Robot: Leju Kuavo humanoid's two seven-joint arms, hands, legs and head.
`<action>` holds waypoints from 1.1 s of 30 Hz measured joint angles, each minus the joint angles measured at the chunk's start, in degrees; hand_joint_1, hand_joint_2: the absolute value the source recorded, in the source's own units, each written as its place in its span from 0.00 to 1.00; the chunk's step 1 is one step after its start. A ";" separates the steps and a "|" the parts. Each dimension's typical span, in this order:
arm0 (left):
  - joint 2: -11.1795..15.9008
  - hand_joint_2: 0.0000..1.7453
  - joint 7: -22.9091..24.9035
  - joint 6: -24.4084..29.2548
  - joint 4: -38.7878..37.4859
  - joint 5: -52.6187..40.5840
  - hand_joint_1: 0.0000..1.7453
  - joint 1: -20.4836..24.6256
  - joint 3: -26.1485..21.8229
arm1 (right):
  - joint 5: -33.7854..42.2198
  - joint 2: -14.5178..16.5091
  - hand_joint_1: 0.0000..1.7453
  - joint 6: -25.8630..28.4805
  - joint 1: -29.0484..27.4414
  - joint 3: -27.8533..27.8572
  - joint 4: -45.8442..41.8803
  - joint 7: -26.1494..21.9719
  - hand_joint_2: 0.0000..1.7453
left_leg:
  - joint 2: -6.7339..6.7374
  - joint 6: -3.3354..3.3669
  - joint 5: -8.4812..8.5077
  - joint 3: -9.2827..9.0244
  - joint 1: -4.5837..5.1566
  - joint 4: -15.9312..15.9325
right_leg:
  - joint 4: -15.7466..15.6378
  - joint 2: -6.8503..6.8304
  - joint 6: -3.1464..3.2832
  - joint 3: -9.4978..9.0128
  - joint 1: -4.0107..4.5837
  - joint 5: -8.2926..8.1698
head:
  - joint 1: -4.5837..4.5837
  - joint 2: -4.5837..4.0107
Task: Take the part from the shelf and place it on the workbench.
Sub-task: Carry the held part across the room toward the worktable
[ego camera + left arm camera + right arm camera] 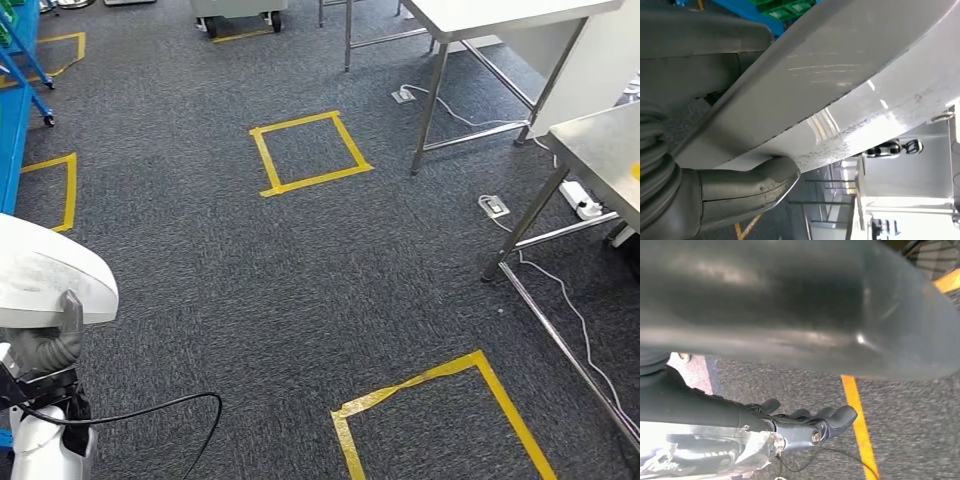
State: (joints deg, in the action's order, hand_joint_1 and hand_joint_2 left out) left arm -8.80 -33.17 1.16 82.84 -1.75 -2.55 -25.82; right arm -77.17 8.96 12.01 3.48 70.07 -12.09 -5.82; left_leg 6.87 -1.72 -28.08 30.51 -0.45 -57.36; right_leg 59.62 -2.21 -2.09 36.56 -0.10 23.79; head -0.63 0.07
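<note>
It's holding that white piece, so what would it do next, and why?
Probably turn and step right toward the steel workbench. The left hand grips the white part from below, while the bench sits off to the right across open carpet, seemingly too far to set the part down yet.

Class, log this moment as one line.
left hand: holds white curved plastic part | right hand: empty, over grey carpet | steel workbench: ahead right

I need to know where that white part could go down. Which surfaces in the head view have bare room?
The steel workbench at the right edge is bare along its near corner. The white table behind it looks bare too. The white part is held by the left hand. Cables and power strips crowd the floor underneath both.
</note>
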 joint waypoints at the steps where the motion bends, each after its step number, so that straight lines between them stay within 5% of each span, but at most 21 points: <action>1: 0.01 1.00 0.01 -0.09 0.00 -0.10 1.00 0.04 0.04 | -0.17 0.02 0.00 -0.01 -0.06 -0.01 0.00 0.09 0.00 | -0.43 -0.28 -0.41 -0.05 -0.17 -0.21 | -0.13 0.73 0.34 -0.02 -0.03 -0.06 | 0.07 0.00; 4: 0.62 1.00 0.02 -1.42 0.00 -1.18 1.00 -0.17 0.11 | -0.79 0.14 0.00 -0.02 -0.02 -0.05 0.00 0.22 0.00 | -4.75 -0.57 -4.53 3.16 -0.41 -7.16 | -0.42 3.00 1.24 -0.21 -0.26 -0.22 | 0.57 0.00; 6: 1.40 1.00 -0.18 -2.08 -0.02 -2.52 1.00 -0.53 0.17 | -1.04 0.31 0.00 -0.04 0.09 -0.09 0.00 0.09 0.00 | -6.28 -0.44 -6.93 7.22 -0.36 -14.25 | -0.42 4.75 1.55 -0.20 -0.22 -0.24 | 0.83 0.00; 7: 1.73 1.00 -0.31 -2.01 -0.05 -3.33 1.00 -0.54 0.20 | -1.16 0.41 0.00 -0.04 0.07 -0.10 0.00 0.03 0.00 | -6.56 -0.34 -6.72 8.43 -0.33 -15.83 | -0.41 5.66 1.58 -0.23 -0.19 -0.24 | 0.85 0.00; 9: 2.36 1.00 -0.48 -1.45 -0.17 -4.68 1.00 -0.08 0.22 | -1.40 0.55 0.00 -0.06 -0.01 -0.12 0.00 0.00 0.00 | -7.23 -0.04 -3.22 7.87 -0.32 -12.94 | -0.38 7.41 1.54 -0.37 -0.21 -0.27 | 0.85 0.00; 11: 2.97 1.00 -0.50 -1.04 -0.31 -5.37 1.00 0.54 0.20 | -1.52 0.65 0.00 -0.07 0.06 -0.13 0.00 0.00 0.00 | -9.96 0.24 0.87 4.88 -0.53 -5.82 | -0.19 9.01 1.24 -0.35 -0.23 -0.26 | 0.84 0.00; 13: 3.40 1.00 -0.52 -0.90 -0.44 -5.66 1.00 0.94 0.20 | -1.55 0.68 0.00 -0.08 0.20 -0.14 0.00 -0.01 0.00 | -11.97 0.39 2.04 3.06 -0.64 -1.61 | -0.08 10.50 0.61 0.06 -0.28 -0.35 | 0.81 0.00; 15: 3.56 1.00 -0.54 -0.83 -0.52 -5.72 1.00 1.29 0.37 | -1.56 0.70 0.00 -0.09 -0.04 -0.15 0.00 -0.01 0.00 | -11.06 0.84 1.89 2.77 -0.53 -0.91 | -0.47 11.69 -0.15 0.50 -0.50 -0.63 | 0.80 0.00; 16: 3.56 1.00 -0.56 -0.81 -0.52 -5.70 1.00 1.50 0.51 | -1.56 0.72 0.00 -0.10 -0.27 -0.15 0.00 0.00 0.00 | -10.41 1.23 2.01 2.67 -0.52 -0.73 | -0.39 11.01 -0.40 0.67 -0.55 -0.55 | 0.80 0.00; 18: 3.60 1.00 -0.62 -0.80 -0.54 -5.64 1.00 1.74 0.71 | -1.56 0.74 0.00 -0.10 -0.40 -0.15 0.00 0.03 0.00 | -8.90 1.96 2.22 2.44 -0.54 -0.38 | 2.57 7.22 -0.73 2.15 -0.51 1.25 | 0.65 0.00; 20: 3.71 1.00 -0.67 -0.77 -0.57 -5.63 1.00 1.62 0.70 | -1.56 0.82 0.00 -0.10 -0.13 -0.17 0.00 0.03 0.00 | -7.18 2.35 2.12 2.35 -0.28 -0.33 | 9.90 3.45 -1.19 5.51 -0.51 4.96 | 0.54 0.00; 22: 3.80 1.00 -0.67 -0.74 -0.64 -5.63 1.00 1.52 0.68 | -1.56 0.89 0.00 -0.10 0.02 -0.19 0.00 0.02 0.00 | -5.35 2.47 1.97 2.24 -0.07 -0.33 | 15.36 2.56 -1.54 7.98 -0.56 6.93 | 0.55 0.00; 24: 3.81 1.00 -0.67 -0.74 -0.71 -5.63 1.00 1.53 0.72 | -1.55 0.90 0.00 -0.10 -0.08 -0.19 0.00 0.02 0.00 | -3.76 2.38 1.73 1.96 0.04 -0.34 | 12.49 2.20 -1.47 6.11 -0.47 4.91 | 0.54 0.00; 26: 3.84 1.00 -0.67 -0.74 -0.74 -5.65 1.00 1.57 0.73 | -1.55 0.90 0.00 -0.10 -0.06 -0.19 0.00 0.02 0.00 | -2.38 1.97 1.33 1.50 0.22 -0.39 | 4.57 -0.04 -1.02 1.47 -0.02 1.78 | 0.52 0.00; 28: 4.02 1.00 -0.50 -0.54 -0.85 -6.23 1.00 1.82 0.71 | -1.56 0.90 0.00 -0.13 0.13 -0.19 0.00 -0.13 0.00 | -1.25 1.42 1.00 1.18 0.46 -0.49 | 0.09 -1.64 -0.34 -1.05 0.47 0.57 | 0.60 0.00; 31: 5.07 1.00 0.70 0.00 -2.14 -8.57 1.00 3.64 0.88 | -1.59 0.90 0.00 -0.30 0.15 -0.21 0.00 -0.65 0.00 | 0.01 0.55 0.81 0.96 0.31 -0.39 | -0.55 -0.02 0.68 -0.93 0.69 0.35 | 0.62 0.00; 33: 6.68 1.00 1.56 0.15 -3.85 -10.06 1.00 5.55 0.99 | -1.70 0.87 0.00 -0.46 0.20 -0.22 0.00 -0.60 0.00 | -2.05 -0.05 -0.67 1.68 0.02 -2.30 | -1.01 1.36 1.34 -1.09 0.40 -0.02 | 0.72 0.00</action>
State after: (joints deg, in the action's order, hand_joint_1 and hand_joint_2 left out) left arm -2.12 -31.60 1.31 78.98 -11.81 3.00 -24.83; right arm -78.87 9.83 11.55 3.68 69.84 -12.09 -6.42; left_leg 4.81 -1.76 -28.75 32.19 -0.42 -59.66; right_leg 58.60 -0.85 -0.74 35.47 0.30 23.77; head 0.09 0.07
